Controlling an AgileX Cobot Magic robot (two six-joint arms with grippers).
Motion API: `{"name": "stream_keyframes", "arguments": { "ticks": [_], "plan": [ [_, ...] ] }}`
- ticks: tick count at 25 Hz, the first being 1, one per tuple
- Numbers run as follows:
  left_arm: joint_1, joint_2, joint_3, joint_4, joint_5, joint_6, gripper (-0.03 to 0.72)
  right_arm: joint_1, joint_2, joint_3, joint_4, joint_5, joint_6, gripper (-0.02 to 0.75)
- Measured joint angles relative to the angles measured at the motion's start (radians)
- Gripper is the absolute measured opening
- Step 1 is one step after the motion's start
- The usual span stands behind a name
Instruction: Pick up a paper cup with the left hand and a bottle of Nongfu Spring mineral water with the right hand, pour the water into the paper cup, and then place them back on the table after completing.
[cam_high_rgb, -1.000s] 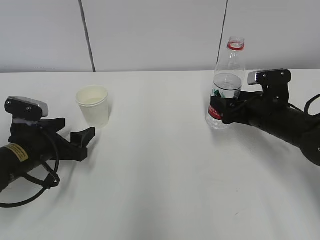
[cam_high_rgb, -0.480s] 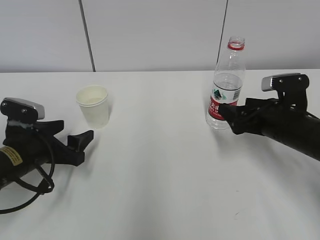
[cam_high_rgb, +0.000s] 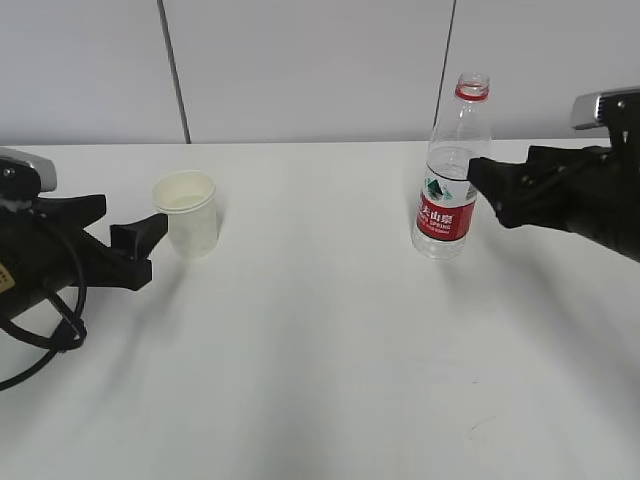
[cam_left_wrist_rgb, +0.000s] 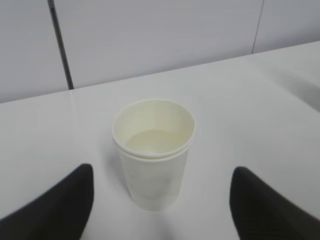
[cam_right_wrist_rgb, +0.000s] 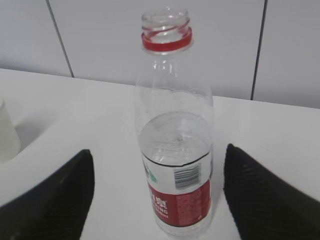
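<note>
A cream paper cup (cam_high_rgb: 186, 213) stands upright on the white table (cam_high_rgb: 320, 360) at the left, with clear water (cam_left_wrist_rgb: 152, 141) in it. My left gripper (cam_high_rgb: 140, 245) is open and empty, just left of the cup and apart from it. In the left wrist view the cup (cam_left_wrist_rgb: 154, 160) stands ahead of the open gripper (cam_left_wrist_rgb: 162, 170). The uncapped Nongfu Spring bottle (cam_high_rgb: 450, 190), red label, part full of water (cam_right_wrist_rgb: 175, 135), stands upright at the right. My right gripper (cam_high_rgb: 482, 182) is open, just right of the bottle (cam_right_wrist_rgb: 175, 150) and clear of it; it also shows in the right wrist view (cam_right_wrist_rgb: 158, 150).
A grey panelled wall (cam_high_rgb: 300, 70) runs along the table's far edge. The left arm's loose black cable (cam_high_rgb: 45, 335) hangs in a loop at the left edge. Part of the cup (cam_right_wrist_rgb: 7, 135) shows at the left edge of the right wrist view.
The right gripper, which was around the bottle, has let go and drawn back to the right. The left gripper has drawn back to the left. Cup and bottle have not moved.
</note>
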Motion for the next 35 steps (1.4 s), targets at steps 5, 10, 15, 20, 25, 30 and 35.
{"name": "stream_keyframes", "arguments": {
  "ticks": [5, 10, 15, 20, 25, 30, 35],
  "plan": [
    [0.0, -0.081, -0.031, 0.0, 0.188, -0.061, 0.511, 0.0, -0.086, -0.064, 0.005, 0.231, 0.002, 0.593],
    [-0.001, -0.164, -0.118, 0.0, 0.438, -0.109, 0.503, 0.0, -0.14, -0.147, 0.006, 0.457, 0.047, 0.592],
    [-0.001, -0.253, -0.219, 0.0, 0.692, -0.142, 0.501, 0.0, -0.167, -0.243, 0.012, 0.656, 0.057, 0.592],
    [-0.003, -0.293, -0.376, -0.039, 1.064, -0.167, 0.501, 0.0, -0.17, -0.345, 0.019, 0.902, 0.061, 0.592],
    [-0.011, -0.298, -0.549, -0.117, 1.457, -0.17, 0.468, 0.0, -0.17, -0.465, 0.078, 1.219, 0.061, 0.592],
    [-0.011, -0.298, -0.676, -0.167, 1.757, -0.17, 0.433, 0.0, -0.172, -0.604, 0.224, 1.587, -0.027, 0.592],
    [-0.011, -0.298, -0.758, -0.187, 2.054, -0.169, 0.427, 0.0, -0.175, -0.689, 0.357, 1.87, -0.149, 0.592]
  ]
}}
